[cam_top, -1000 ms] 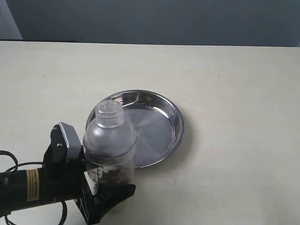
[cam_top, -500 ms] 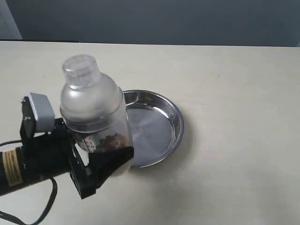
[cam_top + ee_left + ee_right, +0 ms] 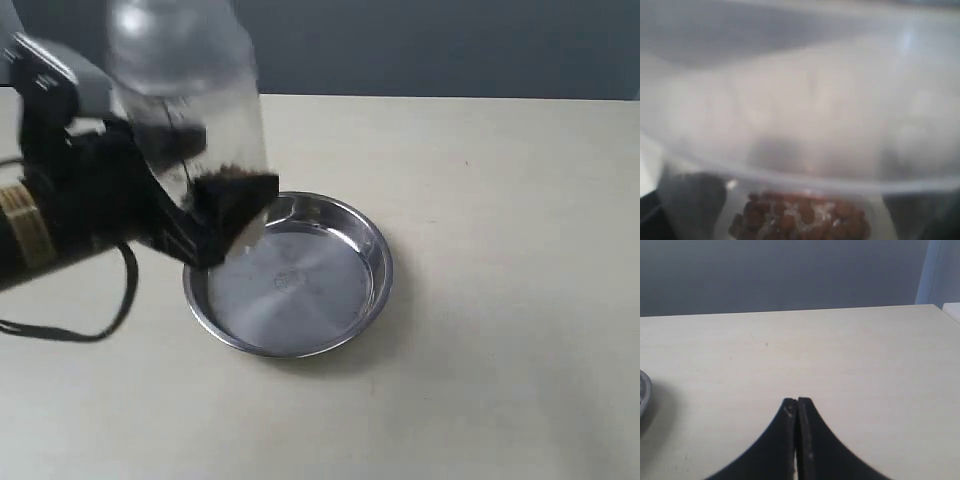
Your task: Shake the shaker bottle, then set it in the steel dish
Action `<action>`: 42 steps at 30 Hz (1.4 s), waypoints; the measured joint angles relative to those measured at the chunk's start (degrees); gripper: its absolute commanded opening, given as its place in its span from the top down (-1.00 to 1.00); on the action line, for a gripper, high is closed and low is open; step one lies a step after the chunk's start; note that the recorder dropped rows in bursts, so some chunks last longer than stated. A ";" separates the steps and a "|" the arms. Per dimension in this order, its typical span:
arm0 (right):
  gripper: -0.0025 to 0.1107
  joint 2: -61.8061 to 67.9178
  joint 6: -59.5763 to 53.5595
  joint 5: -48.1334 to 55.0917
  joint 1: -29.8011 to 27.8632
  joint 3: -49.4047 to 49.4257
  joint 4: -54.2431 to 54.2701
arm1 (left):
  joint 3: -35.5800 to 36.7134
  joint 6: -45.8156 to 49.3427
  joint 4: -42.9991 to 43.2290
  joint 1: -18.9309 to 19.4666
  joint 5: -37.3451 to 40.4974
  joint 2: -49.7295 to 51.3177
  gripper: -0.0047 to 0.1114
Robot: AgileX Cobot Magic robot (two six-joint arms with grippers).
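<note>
1. Counter [image 3: 500,300]: pale, matte surface that carries the steel dish. In the right wrist view the counter [image 3: 850,355] fills most of the frame.

2. Left arm [image 3: 70,200]: black body entering from the left of the exterior view. It carries a yellow label [image 3: 25,225]; the print is too blurred to read.

3. Steel dish [image 3: 385,270]: round, shallow and shiny, resting flat on the counter with its opening up. A faint stamp [image 3: 288,280] sits at the centre of the bottom and is not legible. One edge of the dish [image 3: 643,392] shows in the right wrist view.

4. Shaker bottle [image 3: 190,70]: held in the air, clear of the counter, with its base above the left rim of the dish in the exterior view. The long axis is near upright, with the domed top up and leaning slightly left. The top is motion-blurred at the frame edge. The printed marks cannot be read. The clear wall [image 3: 800,115] fills the left wrist view.

5. Left end effector [image 3: 215,180]: clamped on the lower body of the shaker bottle.

6. Right end effector [image 3: 797,407]: fingers pressed together, holding nothing, above the counter and well apart from the dish.

7. Brown granules [image 3: 235,172]: gathered at the bottle base [image 3: 800,220].
</note>
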 measured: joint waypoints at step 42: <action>0.97 0.00 -0.11 0.00 0.00 0.00 0.00 | -6.25 -9.07 6.63 -4.71 4.88 8.43 0.91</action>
